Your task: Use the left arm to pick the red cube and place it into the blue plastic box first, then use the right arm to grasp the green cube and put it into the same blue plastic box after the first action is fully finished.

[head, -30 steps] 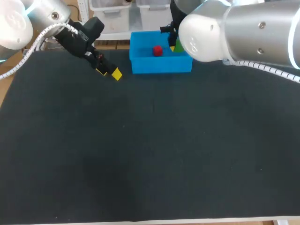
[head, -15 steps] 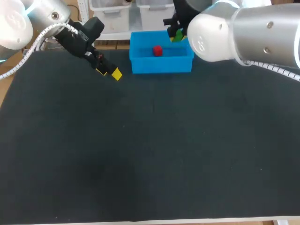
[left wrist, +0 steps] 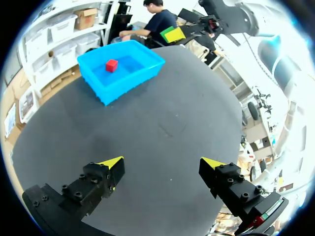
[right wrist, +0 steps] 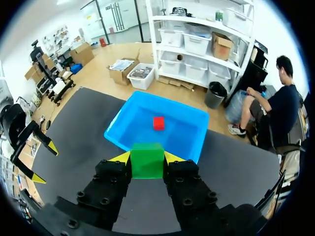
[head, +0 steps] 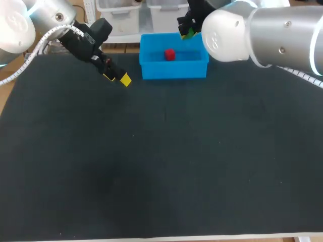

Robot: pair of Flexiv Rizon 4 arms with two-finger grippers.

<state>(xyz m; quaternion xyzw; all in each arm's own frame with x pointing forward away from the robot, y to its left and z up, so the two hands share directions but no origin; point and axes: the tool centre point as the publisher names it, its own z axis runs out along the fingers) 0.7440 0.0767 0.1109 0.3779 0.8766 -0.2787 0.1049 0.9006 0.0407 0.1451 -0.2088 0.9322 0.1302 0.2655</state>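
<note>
Green cube (right wrist: pixel 146 160) clamped in right end effector (right wrist: pixel 147 157) near blue box (right wrist: pixel 184 130).

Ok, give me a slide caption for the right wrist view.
Right gripper shut on the green cube, facing the blue plastic box with the red cube inside.

Right gripper (right wrist: pixel 147 157), clamped on small green cube (right wrist: pixel 147 161), shifted from over right interior of blue plastic box (head: pixel 174 70) toward its far rim, right arm drawn back.
</note>
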